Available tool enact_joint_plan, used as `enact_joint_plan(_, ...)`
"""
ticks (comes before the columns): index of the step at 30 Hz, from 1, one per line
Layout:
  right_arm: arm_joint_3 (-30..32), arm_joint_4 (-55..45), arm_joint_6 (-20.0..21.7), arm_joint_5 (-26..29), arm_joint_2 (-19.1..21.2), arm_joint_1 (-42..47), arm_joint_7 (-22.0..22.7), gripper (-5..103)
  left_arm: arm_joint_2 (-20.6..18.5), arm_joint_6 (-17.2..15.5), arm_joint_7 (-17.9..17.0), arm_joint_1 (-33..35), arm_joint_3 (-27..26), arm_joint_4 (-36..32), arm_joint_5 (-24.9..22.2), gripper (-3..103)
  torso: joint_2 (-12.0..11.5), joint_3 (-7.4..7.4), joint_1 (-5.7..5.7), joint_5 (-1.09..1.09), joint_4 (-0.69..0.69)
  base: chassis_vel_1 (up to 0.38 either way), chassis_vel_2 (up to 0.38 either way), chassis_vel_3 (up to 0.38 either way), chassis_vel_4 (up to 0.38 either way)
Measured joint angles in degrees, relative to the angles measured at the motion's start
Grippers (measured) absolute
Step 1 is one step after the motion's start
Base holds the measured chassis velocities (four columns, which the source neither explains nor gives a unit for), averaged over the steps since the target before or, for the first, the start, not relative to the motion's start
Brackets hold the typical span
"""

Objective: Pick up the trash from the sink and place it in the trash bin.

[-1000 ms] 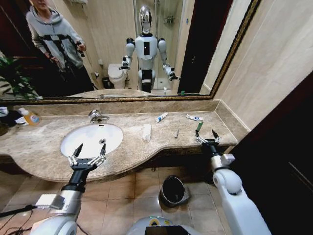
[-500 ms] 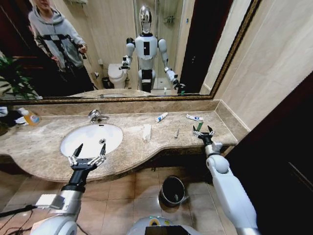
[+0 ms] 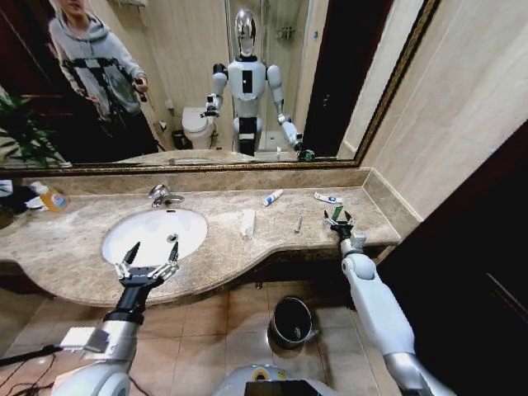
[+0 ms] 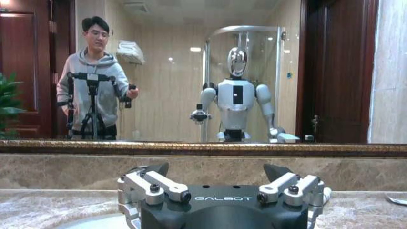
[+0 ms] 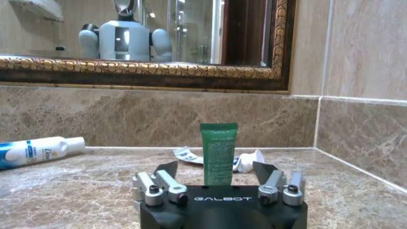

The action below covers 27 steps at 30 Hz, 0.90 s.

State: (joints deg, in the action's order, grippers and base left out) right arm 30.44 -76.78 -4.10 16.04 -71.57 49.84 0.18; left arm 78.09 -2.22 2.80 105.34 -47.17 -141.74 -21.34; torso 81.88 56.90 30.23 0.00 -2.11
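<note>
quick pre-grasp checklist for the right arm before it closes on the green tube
1. Right tool open: ok, fingers spread.
2. Green tube centred between the fingers: ok in the right wrist view.
3. Depth for closing: cannot tell; the tube's end reaches between the fingertips.
4. Neighbours clear: not ok; a white tube lies just behind the green one.
5. Trash bin reachable: ok, on the floor below the counter edge.
6. Left tool out of the way: ok, open at the sink.

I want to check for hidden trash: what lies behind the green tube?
Behind the green tube, a white tube lies flat on the counter, then the marble wall. The green tube covers its middle. The open right pincer straddles the green tube's base.
</note>
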Motion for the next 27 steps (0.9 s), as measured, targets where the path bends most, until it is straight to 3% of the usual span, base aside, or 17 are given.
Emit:
enact_joint_plan(3, 0.0, -0.2, 0.0, 0.0, 0.0, 0.0, 0.1, 75, 0.0, 0.0, 0.0, 0.0, 0.0, 0.0, 0.0, 100, 0.0, 0.0, 0.0, 0.01, 0.0, 0.0, 0.0, 0.0, 0.0)
enact_joint_plan(7, 0.1, -1.0, 0.1, 0.0, 0.0, 0.5, 0.2, 58, 0.0, 0.0, 0.0, 0.0, 0.0, 0.0, 0.0, 100, 0.0, 0.0, 0.0, 0.0, 0.0, 0.0, 0.0, 0.0, 0.0)
enact_joint_plan(9, 0.1, -1.1, 0.2, 0.0, 0.0, 0.6, 0.2, 58, 0.0, 0.0, 0.0, 0.0, 0.0, 0.0, 0.0, 100, 0.0, 0.0, 0.0, 0.0, 0.0, 0.0, 0.0, 0.0, 0.0)
enact_joint_plan(10, 0.1, -1.4, 0.2, 0.0, 0.0, 0.9, 0.2, 50, 0.0, 0.0, 0.0, 0.0, 0.0, 0.0, 0.0, 100, 0.0, 0.0, 0.0, 0.0, 0.0, 0.0, 0.0, 0.0, 0.0)
enact_joint_plan(15, 0.2, -1.8, 0.3, 0.0, 0.1, 1.3, 0.2, 42, 0.0, 0.0, 0.0, 0.0, 0.0, 0.0, 0.0, 100, 0.0, 0.0, 0.0, 0.0, 0.0, 0.0, 0.0, 0.0, 0.0)
enact_joint_plan(19, 0.4, -2.6, 0.4, 0.3, 0.5, 1.8, 0.2, 27, 0.0, 0.0, 0.0, 0.0, 0.0, 0.0, 0.0, 100, 0.0, 0.0, 0.0, 0.01, 0.0, 0.0, 0.0, 0.0, 0.0)
enact_joint_plan(21, 0.4, -2.8, 0.4, 0.4, 0.6, 2.0, 0.2, 27, 0.0, 0.0, 0.0, 0.0, 0.0, 0.0, 0.0, 100, 0.0, 0.0, 0.0, 0.0, 0.0, 0.0, 0.0, 0.0, 0.0)
enact_joint_plan(22, 0.5, -3.3, 0.5, 0.6, 0.7, 2.3, 0.2, 19, 0.0, 0.0, 0.0, 0.0, 0.0, 0.0, 0.0, 100, 0.0, 0.0, 0.0, 0.0, 0.0, 0.0, 0.0, 0.0, 0.0)
enact_joint_plan(27, 0.6, -4.9, 1.1, 1.5, 1.1, 3.2, 0.4, 12, 0.0, 0.0, 0.0, 0.0, 0.0, 0.0, 0.0, 100, 0.0, 0.0, 0.0, 0.01, 0.0, 0.0, 0.0, 0.0, 0.0)
